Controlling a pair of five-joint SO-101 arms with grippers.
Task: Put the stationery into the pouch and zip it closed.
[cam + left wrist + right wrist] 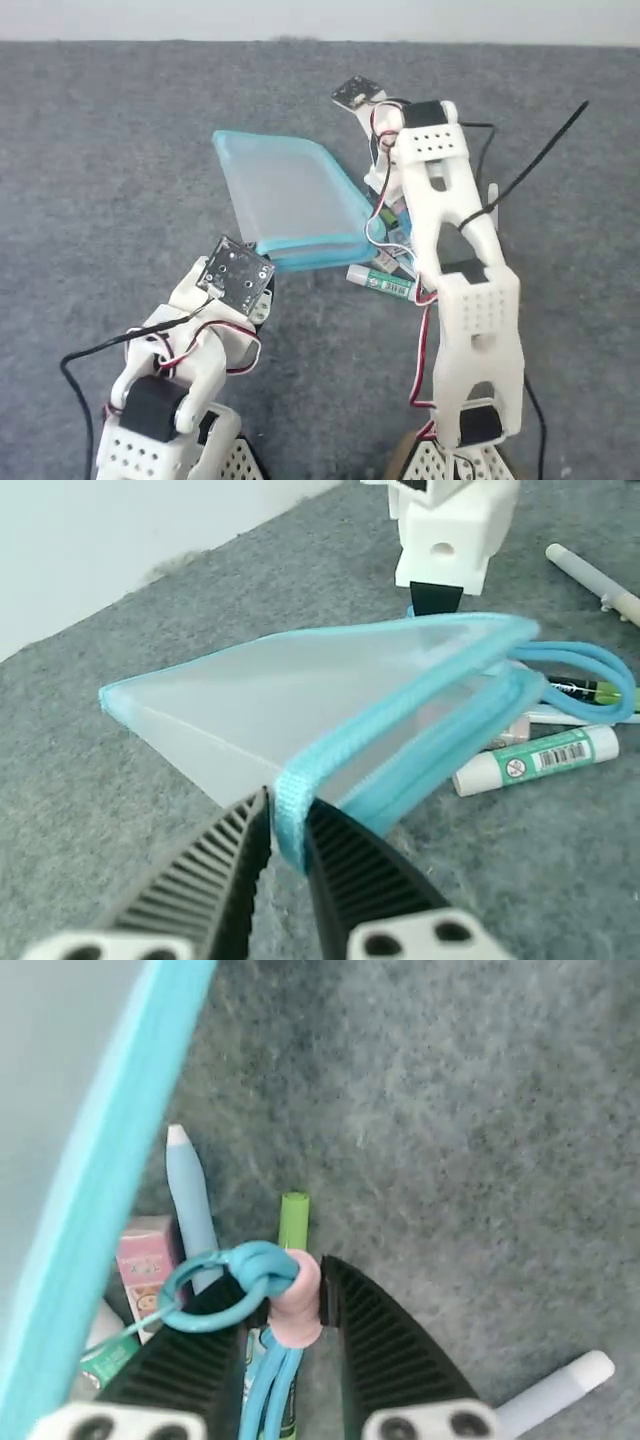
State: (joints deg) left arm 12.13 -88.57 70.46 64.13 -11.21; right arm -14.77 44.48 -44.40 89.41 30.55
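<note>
Translucent pouch (285, 195) with turquoise trim on the grey counter (110, 140) between both arms, left gripper (285, 815) jaws clamped on its turquoise corner, right gripper (293, 1275) jaws clamped on the pink zip pull (297, 1322), glue stick (385, 282) and blue pen (190, 1200) just beside the pouch mouth

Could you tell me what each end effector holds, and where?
Left end effector: pouch, by its corner trim. Right end effector: blue cord, at its pink piece.
</note>
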